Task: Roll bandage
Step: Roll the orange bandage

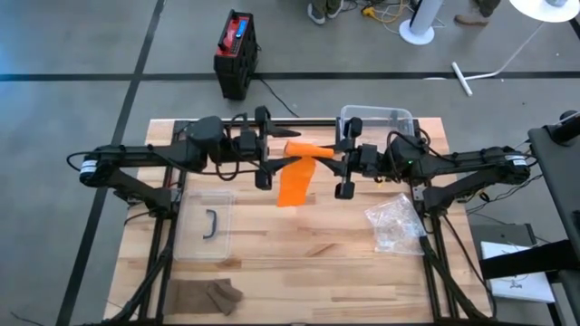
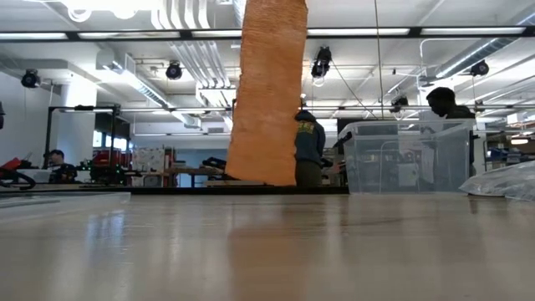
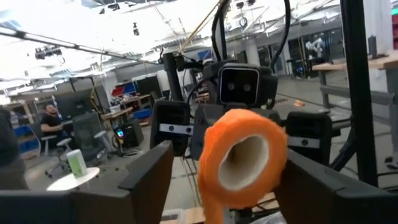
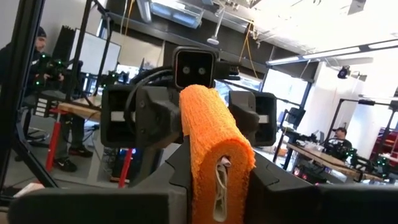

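— Where do we have the orange bandage (image 1: 300,170)?
— Held up over the worktop (image 1: 299,254) between our two arms, its loose tail hanging.
— Our right gripper (image 1: 345,166)?
— Clamped on the flattened end.
— And farther off, the left gripper (image 1: 265,149)?
— Jaws spread around the roll's other end.

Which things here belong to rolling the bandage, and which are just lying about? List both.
In the job:
orange bandage, tail hanging down
left gripper, open around the roll
right gripper, shut on the roll

Lying about:
clear bin
clear lid
plastic bag
brown cloth
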`<action>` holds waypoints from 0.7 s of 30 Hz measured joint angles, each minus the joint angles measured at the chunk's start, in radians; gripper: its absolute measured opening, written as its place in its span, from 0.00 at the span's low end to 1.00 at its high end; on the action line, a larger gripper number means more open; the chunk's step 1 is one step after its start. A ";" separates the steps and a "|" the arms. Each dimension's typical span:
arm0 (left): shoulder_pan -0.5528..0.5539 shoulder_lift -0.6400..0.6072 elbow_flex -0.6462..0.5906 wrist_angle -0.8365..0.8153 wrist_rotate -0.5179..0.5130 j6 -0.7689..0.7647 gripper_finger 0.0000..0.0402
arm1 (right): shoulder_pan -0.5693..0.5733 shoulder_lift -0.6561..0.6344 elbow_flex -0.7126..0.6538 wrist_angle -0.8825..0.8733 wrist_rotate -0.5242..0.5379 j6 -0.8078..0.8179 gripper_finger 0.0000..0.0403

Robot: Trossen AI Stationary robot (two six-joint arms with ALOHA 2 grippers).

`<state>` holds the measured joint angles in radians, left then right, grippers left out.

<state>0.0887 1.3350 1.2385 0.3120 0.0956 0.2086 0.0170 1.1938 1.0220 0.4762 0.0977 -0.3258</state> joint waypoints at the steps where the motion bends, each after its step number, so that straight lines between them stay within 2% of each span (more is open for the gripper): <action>1: 0.000 0.000 0.005 -0.007 0.000 -0.011 0.57 | 0.000 0.000 0.000 -0.002 0.000 0.001 0.16; 4: 0.000 0.000 0.010 -0.029 0.003 -0.028 0.44 | 0.000 0.000 0.001 -0.014 0.004 0.021 0.16; 7: 0.000 -0.003 0.010 -0.046 0.005 -0.019 0.26 | 0.000 -0.001 0.001 -0.024 0.007 0.057 0.16; 10: -0.001 -0.006 0.005 -0.063 0.006 0.012 0.09 | 0.000 -0.001 0.001 -0.036 0.009 0.093 0.19; 11: 0.000 -0.006 0.005 -0.066 0.006 0.017 0.07 | 0.000 -0.002 0.001 -0.037 0.010 0.114 0.20; 14: 0.000 -0.007 0.005 -0.082 0.005 0.035 0.08 | 0.000 -0.011 0.008 -0.092 0.009 0.176 0.28; 18: 0.000 -0.018 0.004 -0.105 0.003 0.102 0.18 | 0.000 -0.018 0.081 -0.255 -0.004 0.242 0.40; 21: 0.000 -0.025 0.004 -0.107 0.002 0.127 0.20 | 0.000 -0.016 0.144 -0.363 -0.013 0.266 0.47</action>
<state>0.0883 1.3102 1.2427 0.2050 0.0979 0.3361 0.0166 1.1778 1.1657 0.1134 0.0846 -0.0597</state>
